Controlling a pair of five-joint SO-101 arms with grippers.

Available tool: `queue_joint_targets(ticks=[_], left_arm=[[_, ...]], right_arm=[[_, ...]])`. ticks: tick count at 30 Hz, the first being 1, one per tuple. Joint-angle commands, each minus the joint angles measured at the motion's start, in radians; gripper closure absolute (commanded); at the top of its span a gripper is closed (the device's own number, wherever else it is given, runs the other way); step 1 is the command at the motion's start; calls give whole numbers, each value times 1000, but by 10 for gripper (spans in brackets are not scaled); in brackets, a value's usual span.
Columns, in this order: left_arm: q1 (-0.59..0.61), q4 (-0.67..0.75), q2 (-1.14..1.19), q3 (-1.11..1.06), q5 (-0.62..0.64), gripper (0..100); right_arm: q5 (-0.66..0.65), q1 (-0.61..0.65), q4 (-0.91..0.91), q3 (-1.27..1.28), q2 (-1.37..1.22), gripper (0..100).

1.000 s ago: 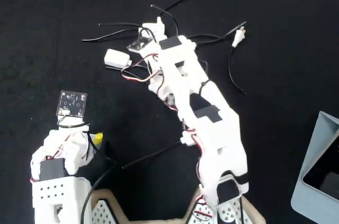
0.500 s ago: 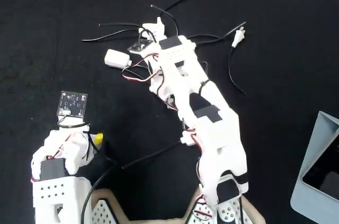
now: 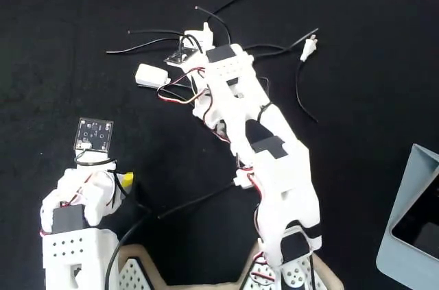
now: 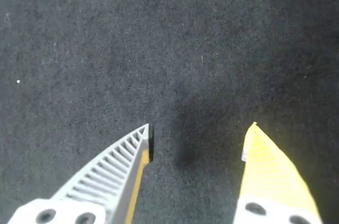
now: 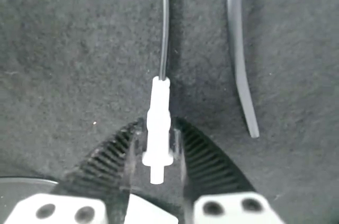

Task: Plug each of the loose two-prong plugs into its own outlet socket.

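Nearest to me the left arm sat folded at the table's edge, its left gripper (image 4: 200, 128) hanging over bare black cloth-covered table (image 3: 357, 139) with the grey and yellow fingers spread wide and nothing between them. Mounted on it was a small square dark board with pale dots (image 3: 93, 134). Further out the right arm reached across the middle of the table. Its right gripper (image 5: 158, 128) was clamped on a slim white two-prong plug (image 5: 157, 121), whose thin black cord (image 5: 164, 23) trailed away over the cloth beside a second loose black cord end (image 5: 238, 49). Over the last second very little changed. The right arm only crept a touch further up the table, carrying the plug with it, and the left arm did not stir. A small white rectangular block (image 3: 151, 75), which I took for an outlet socket, lay just beside the right gripper and kept its place. I judged that the plug was held but not yet lined up with any socket, so the insertion was still to come. Farthest off, well apart from all this, another white plug on a black cord (image 3: 309, 47) lay untouched. A grey-blue plastic tray (image 3: 411, 214) stood at the table's right-hand edge.
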State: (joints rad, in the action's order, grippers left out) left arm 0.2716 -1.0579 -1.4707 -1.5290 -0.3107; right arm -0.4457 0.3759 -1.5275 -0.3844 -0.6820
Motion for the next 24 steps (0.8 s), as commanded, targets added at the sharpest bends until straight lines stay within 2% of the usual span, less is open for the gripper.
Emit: queue_joint_targets(ticks=[1,16,20,24], left_arm=[[8,5,-6,7,-8,722],[7,5,-6,7,-8,722],[7,5,-6,7,-8,722],[5,5,-6,7,-8,722]], right_arm=[[-2,11,0,-44,-4,930],[-2,15,-9,-82,-39,936],[-2,20,-26,-85,-30,964],[55,18,-29,-85,-31,907]])
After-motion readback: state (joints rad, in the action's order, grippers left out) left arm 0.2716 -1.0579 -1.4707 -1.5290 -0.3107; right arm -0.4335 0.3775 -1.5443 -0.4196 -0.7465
